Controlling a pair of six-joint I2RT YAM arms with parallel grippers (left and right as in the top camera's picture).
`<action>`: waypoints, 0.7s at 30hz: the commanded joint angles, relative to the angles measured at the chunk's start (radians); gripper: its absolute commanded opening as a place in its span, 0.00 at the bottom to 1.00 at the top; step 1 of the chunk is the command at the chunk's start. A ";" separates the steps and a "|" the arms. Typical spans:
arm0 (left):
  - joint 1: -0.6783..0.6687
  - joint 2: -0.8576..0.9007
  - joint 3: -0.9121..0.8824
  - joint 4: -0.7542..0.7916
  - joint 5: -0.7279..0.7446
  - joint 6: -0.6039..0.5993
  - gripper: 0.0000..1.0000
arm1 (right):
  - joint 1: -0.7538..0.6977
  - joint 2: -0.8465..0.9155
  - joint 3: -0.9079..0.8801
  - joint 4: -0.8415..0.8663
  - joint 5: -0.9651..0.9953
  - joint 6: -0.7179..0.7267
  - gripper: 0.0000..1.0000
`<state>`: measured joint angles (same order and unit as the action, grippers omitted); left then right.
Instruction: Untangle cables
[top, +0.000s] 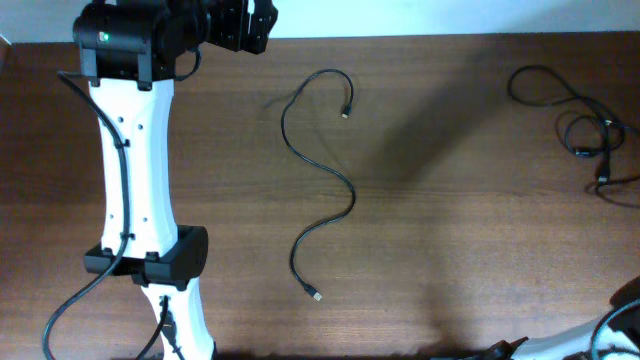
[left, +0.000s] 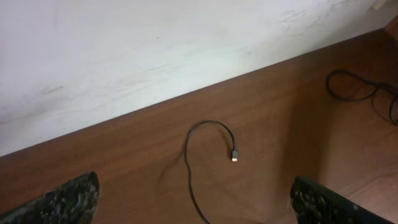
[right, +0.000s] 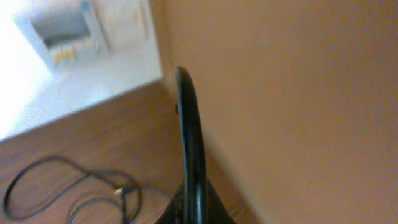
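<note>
Here, one cable (top: 352, 198) lies untangled

Brown wooden table (top: 450, 250); single cable (top: 330, 170) mid-table; tangled cables (top: 600, 130) at right edge.

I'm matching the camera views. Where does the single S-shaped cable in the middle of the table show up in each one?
Overhead: the single cable snakes down the centre of the frame, with a plug at each end.
Left wrist: its upper loop and one plug lie in the centre of the frame.
Right wrist: not in view.
Shared landmark: the tangled cables, at far right in the overhead view.
</note>
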<state>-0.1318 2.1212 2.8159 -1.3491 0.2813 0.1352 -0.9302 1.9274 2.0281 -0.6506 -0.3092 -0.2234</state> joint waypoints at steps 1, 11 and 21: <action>-0.010 0.007 -0.001 0.003 0.011 0.017 0.98 | 0.020 0.086 -0.035 -0.015 -0.013 0.098 0.04; -0.016 0.011 -0.001 0.005 0.011 0.017 0.98 | 0.148 0.212 -0.260 0.075 0.015 0.135 0.04; -0.016 0.011 -0.001 0.019 0.010 0.029 0.99 | 0.273 -0.146 -0.111 -0.097 0.005 0.105 0.99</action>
<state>-0.1467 2.1212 2.8159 -1.3449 0.2813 0.1425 -0.7319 1.9961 1.7905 -0.6861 -0.2970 -0.0925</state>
